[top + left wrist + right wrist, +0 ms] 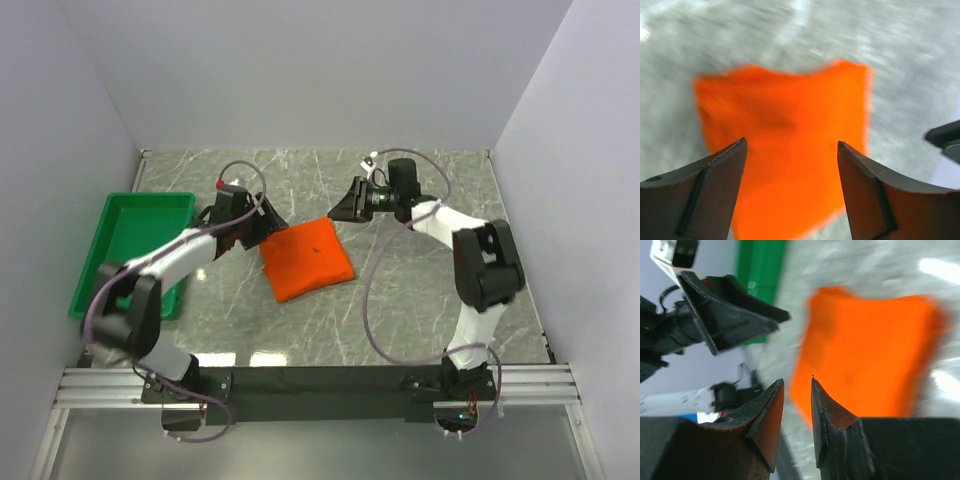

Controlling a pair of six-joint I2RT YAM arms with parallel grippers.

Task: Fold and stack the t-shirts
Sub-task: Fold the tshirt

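The t-shirt (308, 260), folded to a small orange rectangle, lies flat on the grey marbled table (430, 290), just left of centre in the top view. We note the left gripper (252, 228) at its upper-left corner, jaws spread wide and empty; the wrist view shows the cloth below them. The right gripper (345, 208) sits near the upper-right corner, jaws nearly together, with a narrow gap and nothing in it. A green tray (150, 198) stands at the left edge, apart from the shirt.
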